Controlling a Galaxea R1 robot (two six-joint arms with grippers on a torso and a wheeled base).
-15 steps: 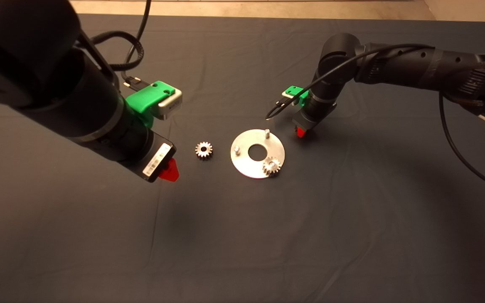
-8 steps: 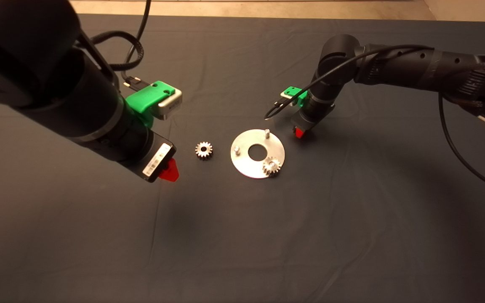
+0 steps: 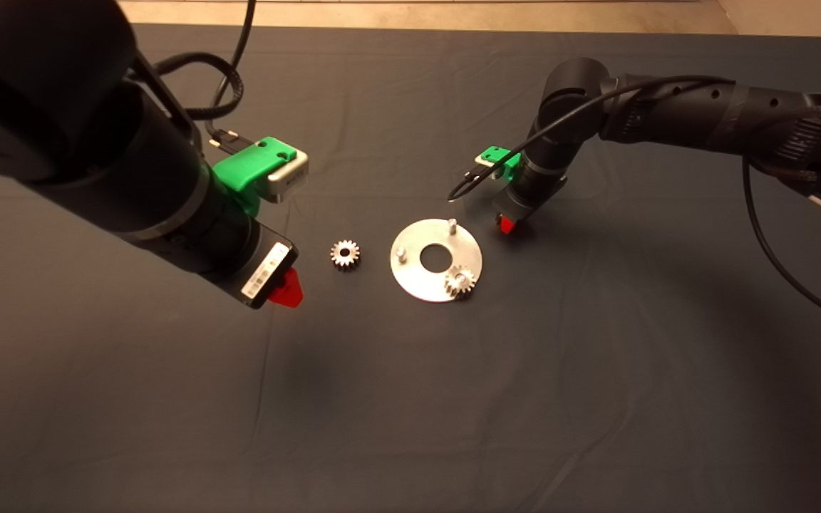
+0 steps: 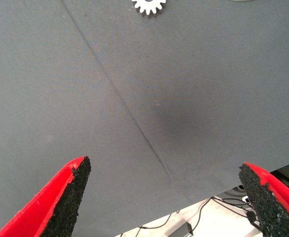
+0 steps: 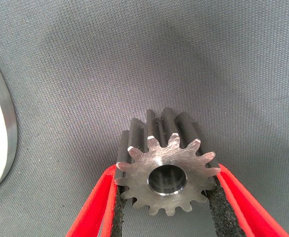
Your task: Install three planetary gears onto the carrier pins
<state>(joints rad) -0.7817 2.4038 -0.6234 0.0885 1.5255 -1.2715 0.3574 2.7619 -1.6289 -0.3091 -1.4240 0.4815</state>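
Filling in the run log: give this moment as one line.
right gripper: shut on gear, beside disc | left gripper: open, idle | one gear pinned | one gear on mat

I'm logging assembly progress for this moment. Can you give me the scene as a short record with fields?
gear on pin: one gear seated on the disc
bare pins: two
loose gear: on the mat, left of the disc
right gripper: jaws shut on the third gear, beside the disc's far right edge
left gripper: jaws open, empty, above the mat
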